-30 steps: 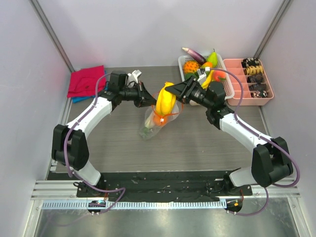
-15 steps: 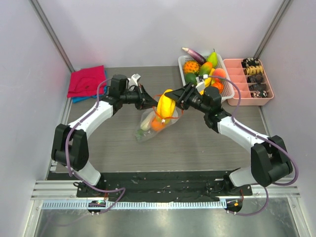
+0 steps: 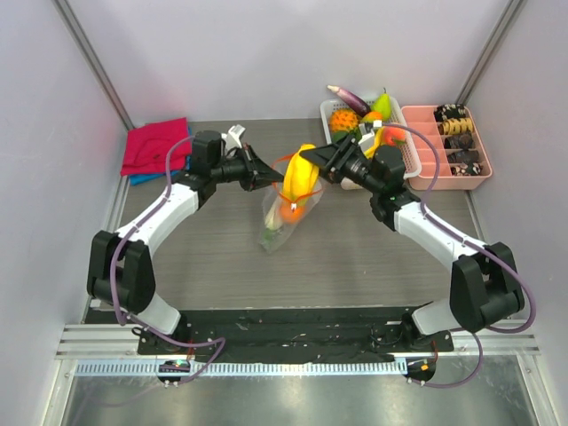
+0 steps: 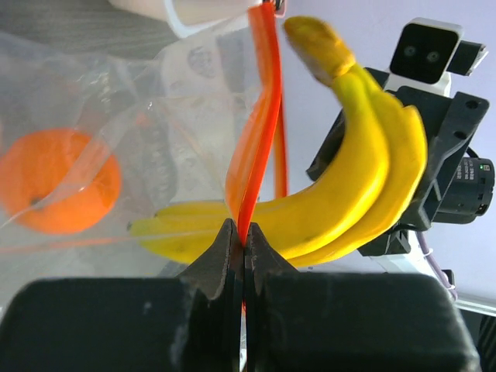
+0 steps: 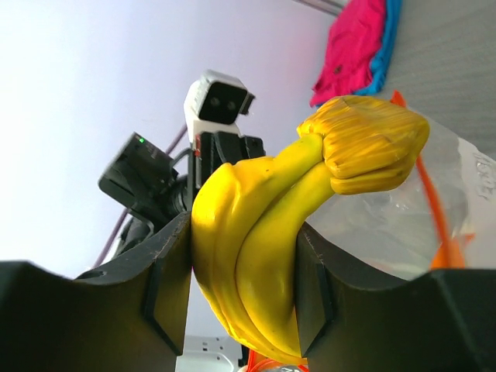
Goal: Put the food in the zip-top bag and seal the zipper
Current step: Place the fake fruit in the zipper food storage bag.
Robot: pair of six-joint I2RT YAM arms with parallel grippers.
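Left pincer [image 4: 239, 236] pinches zipper [image 4: 262, 132]; bag [image 4: 139, 101] half-veils banana [image 4: 364, 178].

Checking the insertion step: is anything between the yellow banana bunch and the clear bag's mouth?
Nothing visible. The left fingers pinch the orange-red zipper strip, holding the crinkly clear bag up; the yellow banana bunch in the right fingers seems partly inside already. A round orange fruit lies deeper.

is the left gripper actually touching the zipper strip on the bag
Touching. The left wrist view shows the left gripper closed on the orange-red zipper, the strip pinched between its fingertips.
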